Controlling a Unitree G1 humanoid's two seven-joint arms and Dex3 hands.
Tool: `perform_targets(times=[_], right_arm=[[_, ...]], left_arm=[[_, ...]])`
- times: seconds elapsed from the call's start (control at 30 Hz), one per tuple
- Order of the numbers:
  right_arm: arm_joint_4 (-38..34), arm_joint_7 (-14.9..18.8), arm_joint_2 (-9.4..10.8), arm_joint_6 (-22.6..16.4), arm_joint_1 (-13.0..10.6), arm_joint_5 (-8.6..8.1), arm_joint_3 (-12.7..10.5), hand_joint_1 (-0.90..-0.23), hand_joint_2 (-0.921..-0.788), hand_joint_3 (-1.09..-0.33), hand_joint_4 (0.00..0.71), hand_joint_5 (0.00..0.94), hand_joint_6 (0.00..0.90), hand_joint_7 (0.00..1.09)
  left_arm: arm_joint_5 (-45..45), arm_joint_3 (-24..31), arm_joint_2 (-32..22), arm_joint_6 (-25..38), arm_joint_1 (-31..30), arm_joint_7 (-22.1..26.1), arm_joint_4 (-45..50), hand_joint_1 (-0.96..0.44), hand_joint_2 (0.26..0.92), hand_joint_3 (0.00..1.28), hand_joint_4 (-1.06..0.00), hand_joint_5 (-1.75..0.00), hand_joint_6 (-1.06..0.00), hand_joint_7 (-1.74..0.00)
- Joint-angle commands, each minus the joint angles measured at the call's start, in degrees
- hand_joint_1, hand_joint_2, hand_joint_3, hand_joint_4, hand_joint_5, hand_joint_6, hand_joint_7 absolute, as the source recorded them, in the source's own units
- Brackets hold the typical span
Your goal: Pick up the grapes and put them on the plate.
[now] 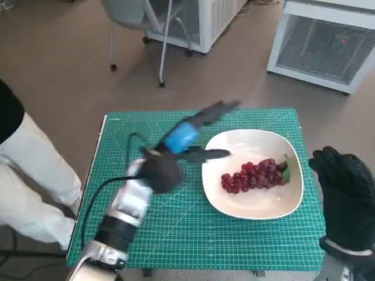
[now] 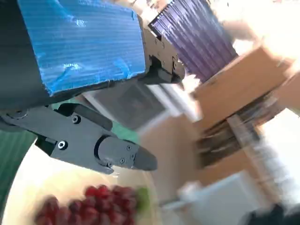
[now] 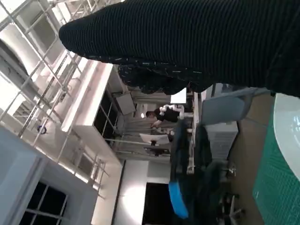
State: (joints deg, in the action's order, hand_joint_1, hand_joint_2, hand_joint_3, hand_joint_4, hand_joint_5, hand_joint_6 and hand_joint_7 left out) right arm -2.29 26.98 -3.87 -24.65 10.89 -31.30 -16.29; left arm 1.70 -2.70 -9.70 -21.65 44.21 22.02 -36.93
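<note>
A bunch of red grapes [image 1: 254, 174] with a green leaf lies on the white plate [image 1: 258, 205], right of the mat's middle. My left hand [image 1: 190, 136] hovers above the mat just left of the plate, fingers spread and holding nothing. The left wrist view shows its black fingers [image 2: 117, 154] above the grapes [image 2: 89, 204] on the plate [image 2: 37, 183]. My right hand [image 1: 345, 193], in the black glove, hangs off the table's right edge, away from the plate; its fingers look curled in with nothing in them.
A green cutting mat [image 1: 176, 234] covers the small table. A person in pale trousers [image 1: 29, 187] stands close at the left. A chair [image 1: 146, 23] and white cabinets [image 1: 328, 41] stand on the floor beyond the table.
</note>
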Motion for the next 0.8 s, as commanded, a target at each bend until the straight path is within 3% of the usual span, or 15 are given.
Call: perform_targets(times=[0.03,0.3,0.8], right_arm=[[-0.3,-0.5,0.5,0.5,-0.6,0.07,0.4,-0.345,-0.921,-0.513,0.566,0.406,0.324,0.80],[-0.4,-0.3,0.3,0.8,-0.3,0.15,1.1,-0.353,-0.921,-0.511,0.564,0.408,0.306,0.80],[-0.5,-0.4,-0.1,2.1,0.4,0.23,1.4,-0.355,-0.921,-0.510,0.559,0.422,0.299,0.82]], left_arm=[[14.3,7.4,2.2,-1.3,-4.6,10.5,-1.7,-0.54,0.921,0.18,-0.18,-0.01,-0.32,0.00],[22.8,11.7,1.4,1.1,-9.3,19.2,1.7,-0.56,0.921,0.21,-0.20,-0.01,-0.33,-0.01],[24.4,13.4,2.0,1.6,-16.8,18.6,10.8,-0.56,0.921,0.28,-0.22,-0.01,-0.30,0.00]])
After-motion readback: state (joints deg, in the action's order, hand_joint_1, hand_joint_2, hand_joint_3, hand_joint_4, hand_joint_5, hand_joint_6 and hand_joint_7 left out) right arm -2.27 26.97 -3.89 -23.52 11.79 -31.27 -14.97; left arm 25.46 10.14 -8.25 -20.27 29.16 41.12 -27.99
